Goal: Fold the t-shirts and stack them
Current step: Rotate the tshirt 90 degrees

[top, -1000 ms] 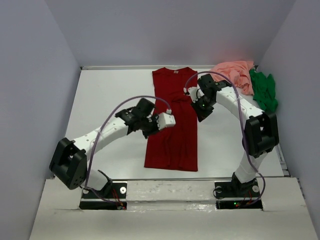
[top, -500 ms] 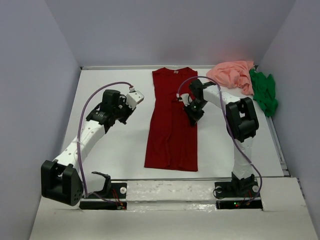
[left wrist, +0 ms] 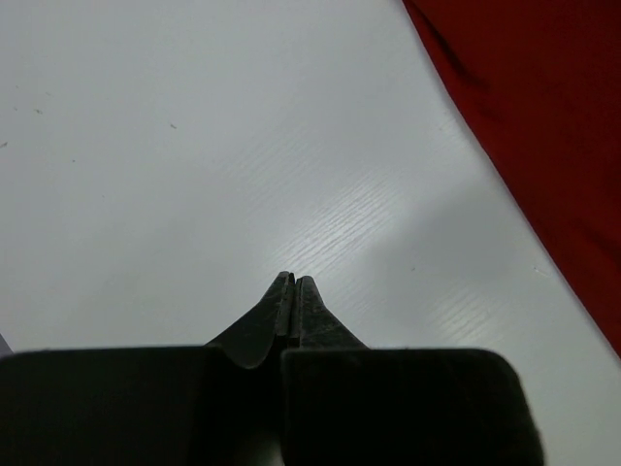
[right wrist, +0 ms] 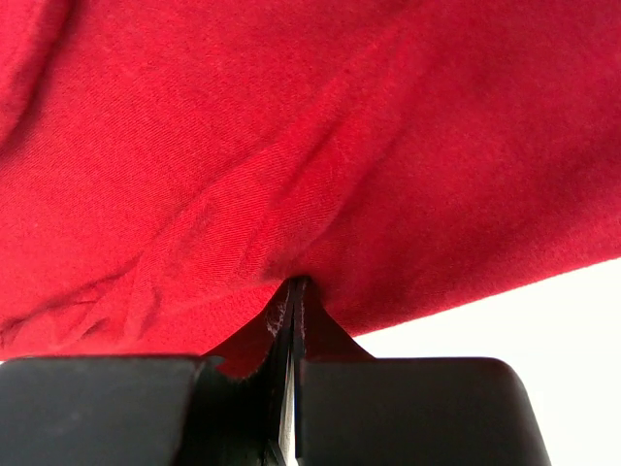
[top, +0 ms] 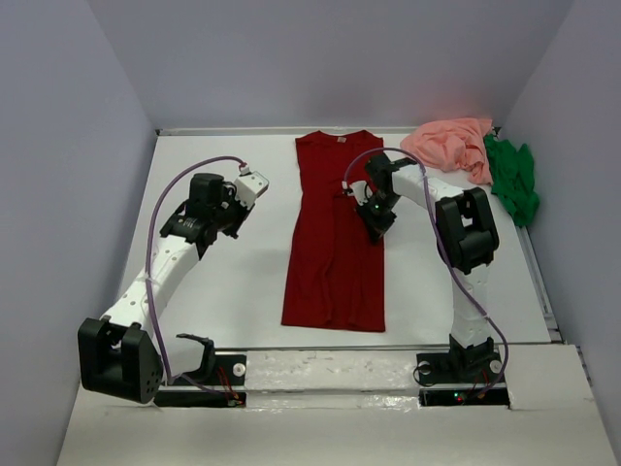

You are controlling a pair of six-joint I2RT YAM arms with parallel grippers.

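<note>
The table carries the red shirt flat in the middle as a long narrow strip, apparently folded lengthwise only. The pink shirt and green shirt lie crumpled at the far right corner, so most of the work is left. The right gripper, jaws together, rests on the cloth near the red shirt's right edge. The left gripper, also closed and holding nothing, hovers over bare table left of it.

Overhead, two wrist close-ups; shared t-shirt
</note>
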